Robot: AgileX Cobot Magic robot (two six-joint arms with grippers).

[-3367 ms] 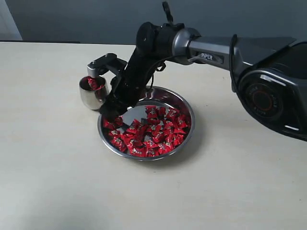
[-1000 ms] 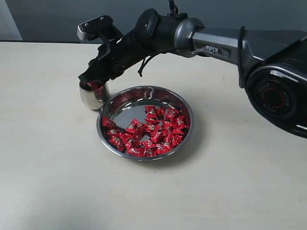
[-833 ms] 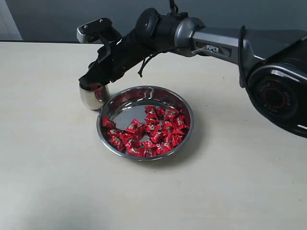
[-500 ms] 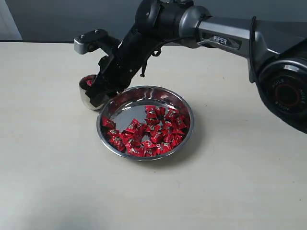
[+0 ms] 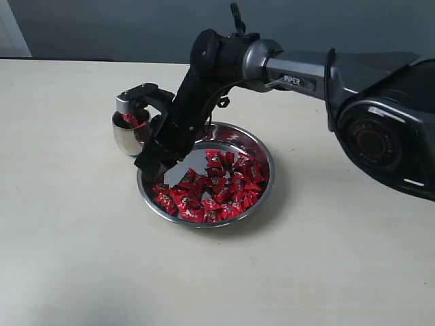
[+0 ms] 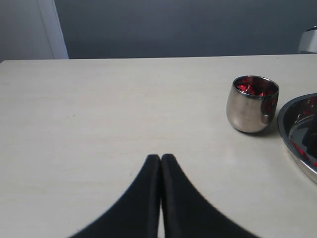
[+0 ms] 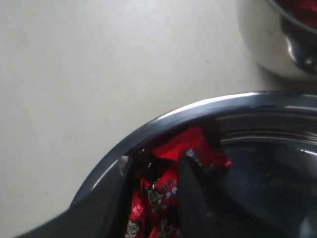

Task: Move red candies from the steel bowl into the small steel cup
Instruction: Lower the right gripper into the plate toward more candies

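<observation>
Carrying everything: the pale table point(image 5: 81, 258), with bowl and cup side by side on it.
Arm: your black arm point(image 5: 299, 68) comes in from the right and slants down into the bowl.
Bowl: the steel bowl point(image 5: 211, 224) sits mid-table, its left rim just beside the cup.
Candies: red candies point(image 5: 221, 187) are heaped across the bowl's near and right part; a few show inside the cup.
Cup: the small steel cup point(image 5: 128, 139) stands upright.
Right: your right gripper point(image 7: 157, 183) is tip-down at the bowl's left edge, jaws part-way apart, candies between them, none visibly clamped.
Left: your left gripper point(image 6: 160, 161) has its jaws pressed together, empty, apart from the cup.
</observation>
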